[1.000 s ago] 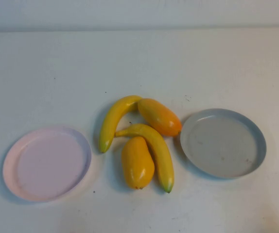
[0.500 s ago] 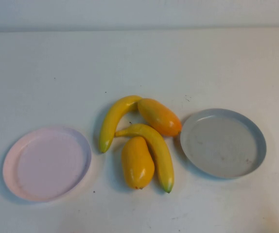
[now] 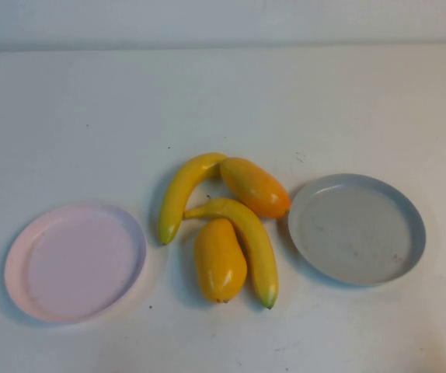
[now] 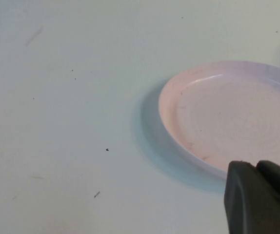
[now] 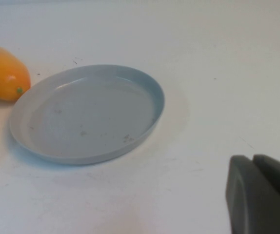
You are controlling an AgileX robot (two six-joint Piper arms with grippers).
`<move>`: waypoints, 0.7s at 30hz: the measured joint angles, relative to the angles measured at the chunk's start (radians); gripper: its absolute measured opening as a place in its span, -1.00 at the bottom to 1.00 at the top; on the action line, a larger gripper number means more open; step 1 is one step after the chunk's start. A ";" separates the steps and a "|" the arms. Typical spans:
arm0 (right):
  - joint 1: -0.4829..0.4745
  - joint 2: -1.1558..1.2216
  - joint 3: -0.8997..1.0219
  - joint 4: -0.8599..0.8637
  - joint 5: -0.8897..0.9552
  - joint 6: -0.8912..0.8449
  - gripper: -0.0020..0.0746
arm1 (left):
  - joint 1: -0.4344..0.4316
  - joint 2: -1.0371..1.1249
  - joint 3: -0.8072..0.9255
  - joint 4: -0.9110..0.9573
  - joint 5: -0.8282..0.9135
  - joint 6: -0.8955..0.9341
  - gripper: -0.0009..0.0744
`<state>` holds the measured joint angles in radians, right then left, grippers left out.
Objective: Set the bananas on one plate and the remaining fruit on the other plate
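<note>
The bananas (image 3: 231, 221) lie between your plates, long axes running near to far; left gripper (image 4: 262, 195) and right gripper (image 5: 264, 192) sit back, jaws shut

Two glossy, plastic-looking bananas (image 3: 207, 210) and two smooth, shiny orange-yellow fruits (image 3: 220, 259) lie on a matt white table (image 3: 91, 116). The pink plate (image 3: 21, 264) and grey plate (image 3: 409, 225) look smooth, faintly scuffed. Left gripper (image 4: 262, 200) and right gripper (image 5: 262, 195) are matt black.

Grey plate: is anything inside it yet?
No fruit lies in the grey plate, only small dark specks. Its whole floor shows; what is under it is hidden. Both bananas and both mangoes are on the table. Left claw and right claw show only in wrist views.
</note>
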<state>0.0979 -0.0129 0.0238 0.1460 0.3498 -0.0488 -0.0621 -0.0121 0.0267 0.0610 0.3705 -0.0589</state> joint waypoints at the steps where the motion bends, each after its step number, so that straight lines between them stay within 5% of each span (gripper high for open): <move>1: 0.000 0.000 0.000 0.000 0.000 0.000 -0.99 | 0.000 0.000 0.000 0.000 0.000 0.000 -0.97; 8: 0.000 0.000 0.000 0.000 0.000 0.000 -0.99 | 0.000 0.000 0.000 -0.042 -0.034 -0.059 -0.97; 21: 0.000 0.000 0.000 0.000 0.000 0.000 -0.99 | 0.000 0.000 0.000 -0.210 -0.296 -0.436 -0.97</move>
<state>0.0979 -0.0129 0.0238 0.1460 0.3498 -0.0488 -0.0621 -0.0121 0.0267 -0.1487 0.0742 -0.4948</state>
